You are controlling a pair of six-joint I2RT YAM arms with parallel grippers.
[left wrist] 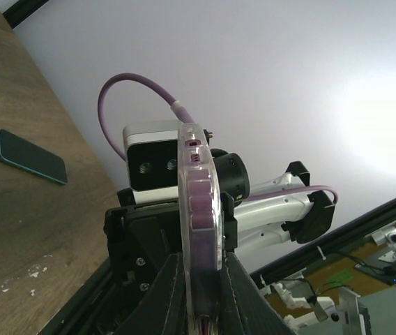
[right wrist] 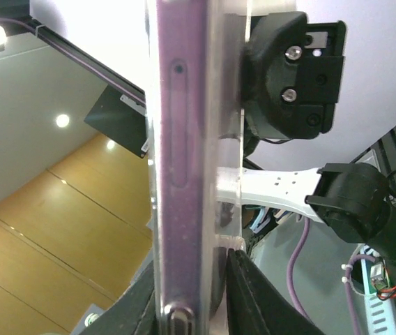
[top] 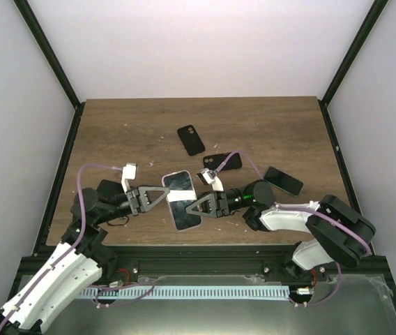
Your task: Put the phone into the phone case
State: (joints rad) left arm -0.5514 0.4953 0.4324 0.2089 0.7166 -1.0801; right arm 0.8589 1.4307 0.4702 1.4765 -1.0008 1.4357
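Observation:
The phone (top: 183, 201) hangs in the air above the table's near edge, between both arms, its glossy screen facing up. My left gripper (top: 166, 196) is shut on its left long edge; the left wrist view shows the phone (left wrist: 203, 209) edge-on between the fingers of that gripper (left wrist: 201, 293). My right gripper (top: 189, 207) holds the right long edge. In the right wrist view the purple-tinted phone side (right wrist: 178, 160) lies against the clear phone case (right wrist: 227, 105), and the jaws of that gripper (right wrist: 184, 296) press on both, one on each side.
Three black covers lie on the wooden table (top: 114, 132): one far centre (top: 191, 139), one behind the right wrist (top: 224, 162), one to the right (top: 284, 181). One dark slab (left wrist: 31, 157) shows in the left wrist view. Black frame posts stand at the table's sides.

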